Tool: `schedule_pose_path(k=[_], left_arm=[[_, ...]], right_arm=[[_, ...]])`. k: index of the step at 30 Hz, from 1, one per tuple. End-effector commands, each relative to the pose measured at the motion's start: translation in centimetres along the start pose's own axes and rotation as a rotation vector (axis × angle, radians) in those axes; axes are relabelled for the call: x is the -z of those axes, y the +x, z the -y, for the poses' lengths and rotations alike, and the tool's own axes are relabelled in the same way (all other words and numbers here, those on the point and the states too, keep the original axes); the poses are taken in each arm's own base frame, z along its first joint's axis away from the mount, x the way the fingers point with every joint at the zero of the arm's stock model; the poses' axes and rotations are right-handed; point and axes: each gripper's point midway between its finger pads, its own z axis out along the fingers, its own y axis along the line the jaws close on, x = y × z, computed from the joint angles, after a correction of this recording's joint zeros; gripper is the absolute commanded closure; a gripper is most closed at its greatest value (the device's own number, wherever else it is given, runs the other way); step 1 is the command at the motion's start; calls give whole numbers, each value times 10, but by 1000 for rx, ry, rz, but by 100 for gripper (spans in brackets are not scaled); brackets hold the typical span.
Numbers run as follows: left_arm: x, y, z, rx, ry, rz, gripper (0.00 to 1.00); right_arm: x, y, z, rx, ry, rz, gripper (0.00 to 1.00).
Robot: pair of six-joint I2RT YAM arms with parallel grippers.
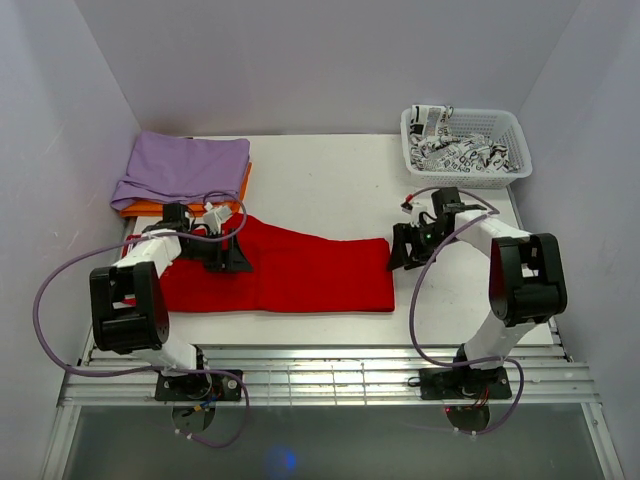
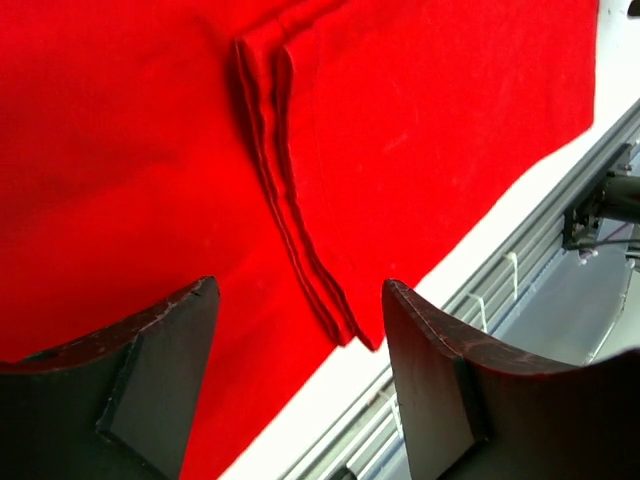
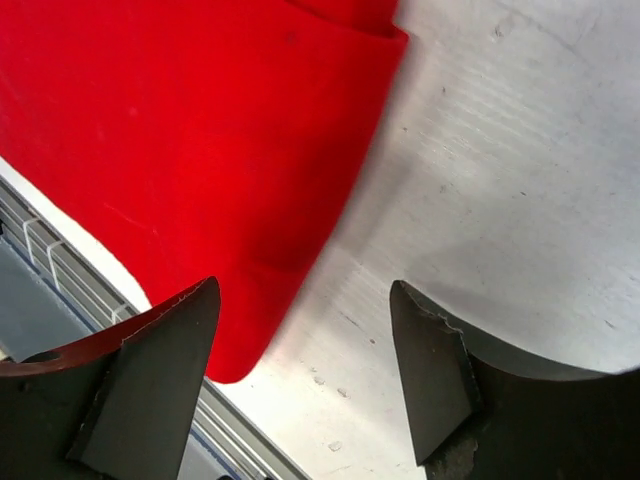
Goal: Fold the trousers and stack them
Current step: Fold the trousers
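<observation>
Overhead view: I see the trousers (image 1: 290, 275) lying flat on the white table (image 1: 330, 180) as a long red band, running from the left side to about the middle, close to the near edge. The left gripper (image 1: 228, 258) sits low over the band's left part; through its wrist camera I find its two dark fingers (image 2: 170, 340) spread apart, nothing between them, with red cloth below and a stacked fold edge running between the tips. The right gripper (image 1: 403, 252) stands at the band's right end; in its wrist view the jaws are likewise parted and empty, the left finger over the cloth's rounded near corner and the right finger over bare table. At the far left a lilac cloth (image 1: 185, 165) rests folded on an orange cloth (image 1: 150, 208), just beyond the trousers. At the far right a white basket (image 1: 515, 135) holds a black-and-white patterned cloth (image 1: 455, 150), well apart from the trousers.
</observation>
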Motion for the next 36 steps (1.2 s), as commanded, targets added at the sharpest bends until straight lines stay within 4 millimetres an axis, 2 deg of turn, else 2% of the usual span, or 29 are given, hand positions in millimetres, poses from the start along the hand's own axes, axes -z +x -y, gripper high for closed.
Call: schedule_pose_path(k=[1, 5, 9, 10, 15, 16, 19, 23, 26, 27, 31, 36], left_arm=[[-14, -18, -3, -6, -20, 37, 24], [-34, -21, -12, -4, -52, 21, 27], [-51, -20, -17, 15, -72, -2, 36], [-60, -16, -8, 6, -56, -29, 37], [-80, -15, 1, 18, -31, -52, 42], [-82, -18, 3, 9, -34, -52, 46], [-85, -24, 5, 2, -33, -45, 50], [-84, -37, 10, -26, -29, -22, 62], [-80, -49, 22, -60, 6, 4, 74], [-77, -55, 29, -86, 23, 19, 82], [-72, -65, 46, -169, 45, 47, 100], [-81, -58, 57, -203, 69, 15, 100]], right_arm=[[-5, 16, 3, -17, -69, -43, 25], [-12, 21, 5, -54, -115, -48, 23], [-18, 24, 1, -69, -165, -53, 21], [-19, 26, 0, -69, -180, -58, 21], [-24, 32, -2, -77, -217, -72, 21], [-24, 32, -2, -78, -221, -72, 21], [-26, 35, 1, -80, -214, -74, 21], [-27, 37, 8, -85, -202, -72, 21], [-25, 41, 13, -99, -198, -70, 21], [-24, 43, 17, -104, -193, -65, 21], [-21, 47, 24, -113, -181, -59, 21], [-21, 50, 21, -126, -212, -58, 21]])
